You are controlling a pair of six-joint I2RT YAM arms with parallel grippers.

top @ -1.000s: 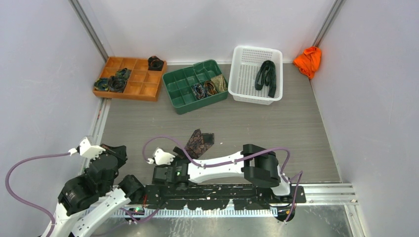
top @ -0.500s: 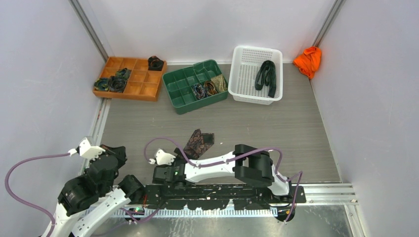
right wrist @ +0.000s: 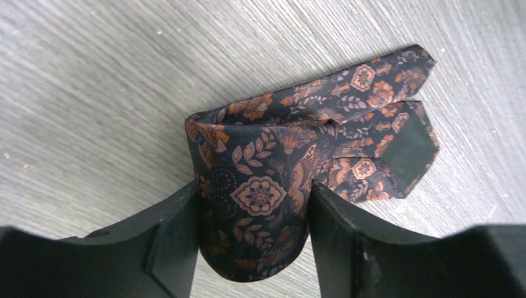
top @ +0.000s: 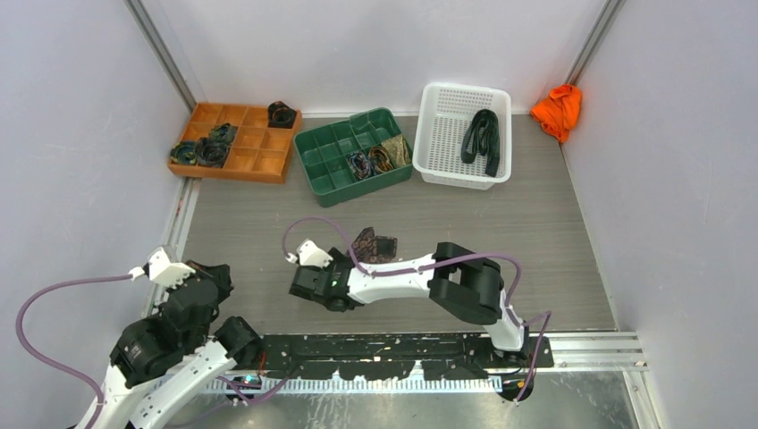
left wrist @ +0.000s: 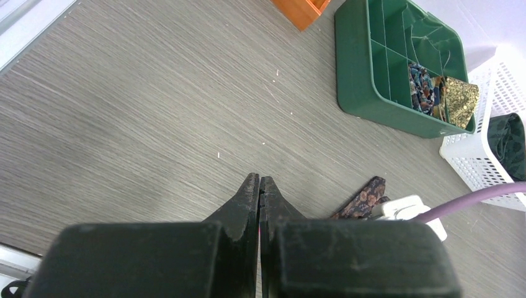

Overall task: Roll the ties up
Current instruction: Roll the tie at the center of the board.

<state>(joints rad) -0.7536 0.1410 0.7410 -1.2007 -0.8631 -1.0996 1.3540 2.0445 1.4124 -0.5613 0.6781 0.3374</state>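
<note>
The left gripper [left wrist: 259,184] hung at the bottom left of the overhead view. Its two fingers were pressed together with nothing between them, over bare table. Near the middle of the frame the right gripper [right wrist: 254,214] was clamped on the dark necktie with orange floral print [right wrist: 263,186]. Its fingers [right wrist: 177,230] touched both sides of the rolled part. The tie's two pointed ends lay flat on the grey wood-grain table [top: 501,223] just beyond the coil.

A metal rail [top: 590,340] ran along the table's near edge at the bottom, and grey walls [top: 80,134] closed the left, right and top sides. Bare table lay open all round that tie, widest toward the right of the frame. A broad strip of it separated the tie from the containers above.

Three containers stood in a row near the top wall:
- **Upper left:** an orange compartment tray [top: 259,138] held one rolled tie [top: 282,113] alone in its upper right compartment. What looked like three more were bunched at its left end.
- **Centre:** a green compartment tray [top: 331,147] held three rolled ties [top: 380,159] side by side at its right end.
- **To the right of it:** a white perforated plastic basket [top: 442,125] held one long dark tie [top: 483,138], lying loose and unrolled.

One bright orange cloth lump [top: 557,110] sat in the upper right corner against the wall, apart from the basket.
</note>
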